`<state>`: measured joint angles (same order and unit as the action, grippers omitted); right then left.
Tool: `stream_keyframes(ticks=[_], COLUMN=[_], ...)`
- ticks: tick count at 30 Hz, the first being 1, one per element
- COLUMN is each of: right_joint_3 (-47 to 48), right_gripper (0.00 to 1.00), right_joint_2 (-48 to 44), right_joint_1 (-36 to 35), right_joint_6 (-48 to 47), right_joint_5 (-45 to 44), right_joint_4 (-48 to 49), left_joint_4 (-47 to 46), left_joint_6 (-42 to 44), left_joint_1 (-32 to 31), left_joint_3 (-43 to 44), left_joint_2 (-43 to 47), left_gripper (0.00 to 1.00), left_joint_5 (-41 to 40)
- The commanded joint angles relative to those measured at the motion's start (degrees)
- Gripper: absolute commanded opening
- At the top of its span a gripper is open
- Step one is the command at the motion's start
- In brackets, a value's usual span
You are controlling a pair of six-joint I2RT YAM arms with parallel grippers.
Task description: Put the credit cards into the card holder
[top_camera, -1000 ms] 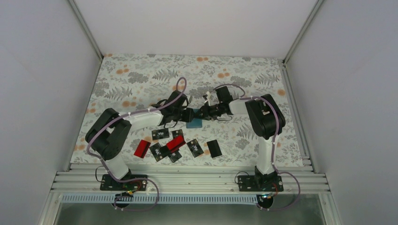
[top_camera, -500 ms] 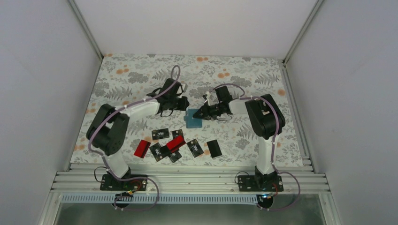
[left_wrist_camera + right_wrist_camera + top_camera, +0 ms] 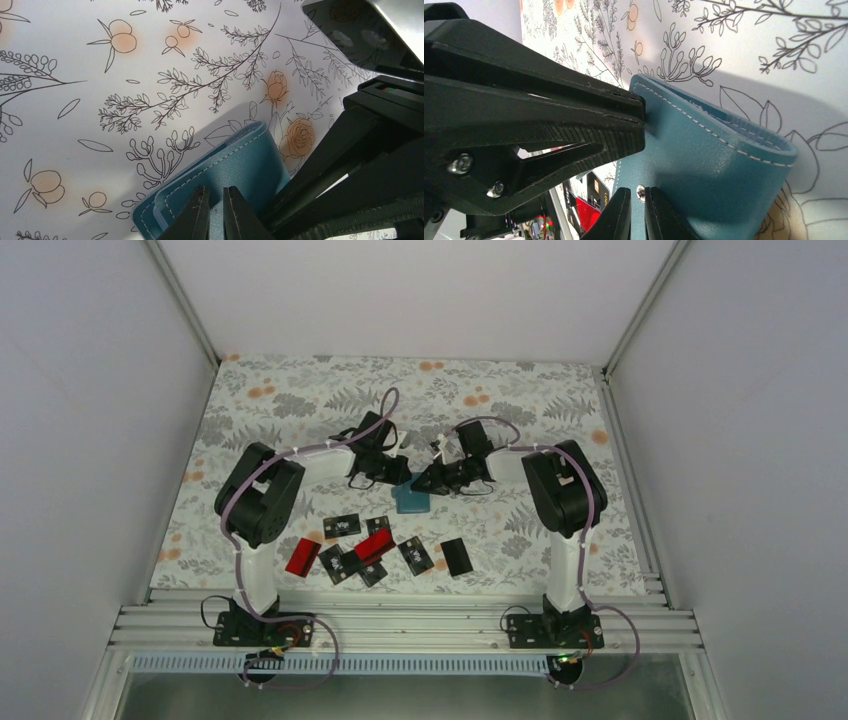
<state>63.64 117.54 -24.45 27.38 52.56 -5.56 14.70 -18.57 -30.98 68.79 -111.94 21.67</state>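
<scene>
The teal card holder [image 3: 410, 500] lies mid-table between the two arms, folded, its stitched flaps slightly apart [image 3: 250, 170]. My left gripper [image 3: 400, 477] reaches it from the left. In the left wrist view its fingertips [image 3: 216, 210] are pinched on the holder's upper flap, with teal leather in the thin gap. My right gripper [image 3: 422, 483] comes in from the right and is shut [image 3: 637, 212] on a flap by the metal snap [image 3: 640, 192]. Red and black credit cards [image 3: 372, 548] lie scattered nearer the arm bases, and none is in a gripper.
A red card [image 3: 300, 556] lies furthest left of the scatter and a black one [image 3: 456, 556] furthest right. The left gripper's large black fingers [image 3: 549, 115] fill the left of the right wrist view. The floral mat [image 3: 300, 400] runs to the white walls.
The left gripper pulled back a little, then returned to the card holder and closed on its flap. The left arm's elbow swung right. The right gripper stayed put.
</scene>
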Motion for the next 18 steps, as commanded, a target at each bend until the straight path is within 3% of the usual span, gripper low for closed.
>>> stream_keyframes(ticks=[1,18], right_joint_3=[0.9,4.2], right_gripper=[0.10,0.19], right_joint_2=[1.3,-2.8], right_joint_1=[-0.8,-2.8], right_joint_6=[-0.9,-0.5], right_joint_5=[-5.3,-5.3], right_joint_4=[-2.3,-6.4], left_joint_4=[0.1,-6.1], left_joint_6=[1.4,-1.2], left_joint_1=[1.1,4.5], left_joint_3=[0.4,-4.9], left_joint_2=[-2.0,-2.1], left_gripper=[0.09,0.02], left_joint_5=[2.0,6.9])
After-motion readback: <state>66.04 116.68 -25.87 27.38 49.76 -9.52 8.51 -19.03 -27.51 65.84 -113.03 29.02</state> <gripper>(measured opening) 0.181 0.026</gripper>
